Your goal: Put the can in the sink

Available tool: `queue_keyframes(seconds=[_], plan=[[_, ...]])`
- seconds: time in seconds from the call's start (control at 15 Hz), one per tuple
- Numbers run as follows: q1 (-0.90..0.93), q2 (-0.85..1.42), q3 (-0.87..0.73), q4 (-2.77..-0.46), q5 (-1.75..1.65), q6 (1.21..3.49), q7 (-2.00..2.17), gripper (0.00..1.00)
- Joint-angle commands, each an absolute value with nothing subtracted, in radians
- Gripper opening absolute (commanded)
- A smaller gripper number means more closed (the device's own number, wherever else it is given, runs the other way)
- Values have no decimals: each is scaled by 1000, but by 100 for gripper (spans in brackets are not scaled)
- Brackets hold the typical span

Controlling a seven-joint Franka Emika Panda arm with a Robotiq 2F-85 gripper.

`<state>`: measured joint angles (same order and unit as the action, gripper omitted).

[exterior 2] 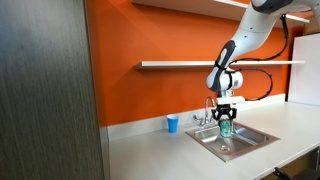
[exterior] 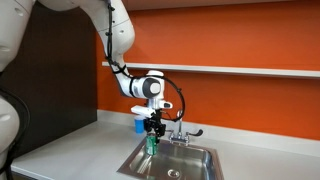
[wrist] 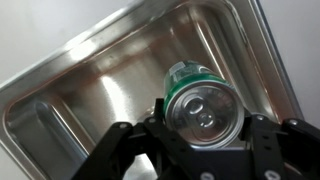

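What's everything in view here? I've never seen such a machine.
can: one, green with silvery top, held over the sink
sink: one, steel, set in the counter
faucet: one, chrome, at the sink's rim
cup: one, blue, on the counter near the sink
counter: one, pale, along the wall
shelves: two, pale, on the wall above
wall: one, orange, behind the counter
arm: one, white, reaching down
claw: one, black, shut on the can

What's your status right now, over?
Gripper shut on the can. Can held above the sink, not yet released. Blue cup stands aside on the counter, out of the path.
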<state>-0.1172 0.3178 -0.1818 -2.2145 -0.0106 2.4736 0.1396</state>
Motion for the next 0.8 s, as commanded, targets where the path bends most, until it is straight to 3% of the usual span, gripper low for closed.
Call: queue_keyframes(seconds=[0.0, 0.73], plan=[[-132, 337, -175, -2197, 9, 2492, 138, 38], [-129, 482, -172, -2111, 17, 2538, 144, 38]])
